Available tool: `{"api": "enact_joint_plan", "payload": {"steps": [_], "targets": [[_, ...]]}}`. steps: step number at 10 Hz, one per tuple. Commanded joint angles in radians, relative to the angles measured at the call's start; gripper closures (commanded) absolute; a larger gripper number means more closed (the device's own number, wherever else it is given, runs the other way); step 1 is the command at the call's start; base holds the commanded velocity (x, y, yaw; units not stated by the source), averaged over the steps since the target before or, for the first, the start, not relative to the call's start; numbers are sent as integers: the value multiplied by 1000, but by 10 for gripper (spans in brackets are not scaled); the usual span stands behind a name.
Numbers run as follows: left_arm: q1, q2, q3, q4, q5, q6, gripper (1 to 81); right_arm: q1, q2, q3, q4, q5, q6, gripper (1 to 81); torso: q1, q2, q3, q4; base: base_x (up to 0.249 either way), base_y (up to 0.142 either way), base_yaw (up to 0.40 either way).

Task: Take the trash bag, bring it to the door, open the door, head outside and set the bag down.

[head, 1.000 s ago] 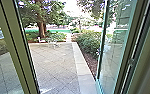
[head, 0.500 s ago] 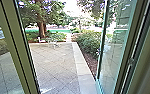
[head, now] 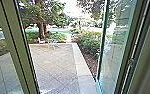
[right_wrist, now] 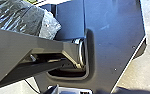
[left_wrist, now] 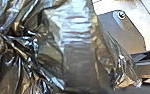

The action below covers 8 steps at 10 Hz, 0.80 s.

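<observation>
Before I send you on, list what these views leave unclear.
- Trash bag: left wrist view, cut off by the edges.
- Right-hand glass panel: head view, foot cut off by the lower edge.
- Pale things at the paving's far end: head view, too small to name.

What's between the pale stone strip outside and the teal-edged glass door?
In the head view, a patch of brown ground and leafy green bushes lie between the strip and the door.
</observation>
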Motion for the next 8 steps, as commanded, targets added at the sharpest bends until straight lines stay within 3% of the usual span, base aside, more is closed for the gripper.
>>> {"api": "enact_joint_plan", "payload": {"steps": [1, 3, 8], "targets": [[-59, 1, 1, 12, 47, 10, 811, 44, 9, 4, 0, -56, -2, 10, 1, 0, 0, 0, 96, 0, 0], [-59, -1, 1, 12, 47, 10, 811, 44, 9, 4, 0, -56, -2, 10, 1, 0, 0, 0, 101, 0, 0], [-59, 1, 1, 12, 47, 10, 811, 44, 12, 4, -2, -56, -2, 10, 1, 1, 0, 0, 73, -70, 0]]}}
